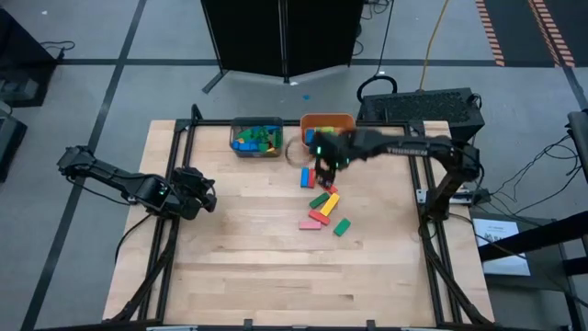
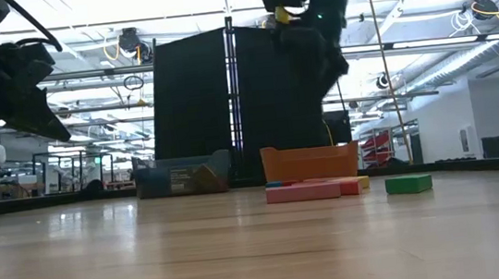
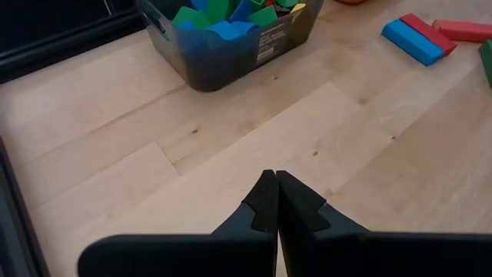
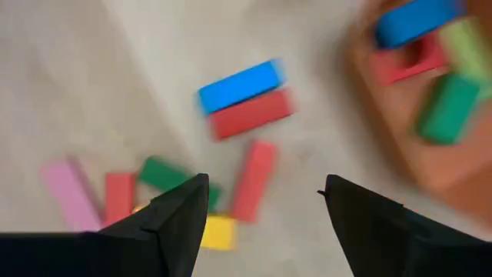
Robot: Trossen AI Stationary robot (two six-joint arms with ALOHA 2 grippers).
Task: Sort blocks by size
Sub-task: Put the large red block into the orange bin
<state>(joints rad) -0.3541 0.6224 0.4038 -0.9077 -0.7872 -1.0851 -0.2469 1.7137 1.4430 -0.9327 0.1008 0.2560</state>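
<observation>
A robotics lab is showing here: wooden table (image 1: 276, 267) standing on grey floor tiles, black partition (image 2: 236, 104), ceiling ducts (industrial hall) running overhead.

The right wrist view is motion-blurred: below the right gripper (image 4: 261, 201), the blocks (image 4: 244, 98) smear, and the orange bin (image 4: 430, 165) is cut off at the edge. One yellow block (image 4: 218, 231) sits partly behind a finger.

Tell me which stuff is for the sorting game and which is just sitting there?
For sorting: loose blocks on the table, grey bin of blocks, orange bin, open right gripper above the blocks.

Just there: shut left gripper, black screen, black box.
</observation>
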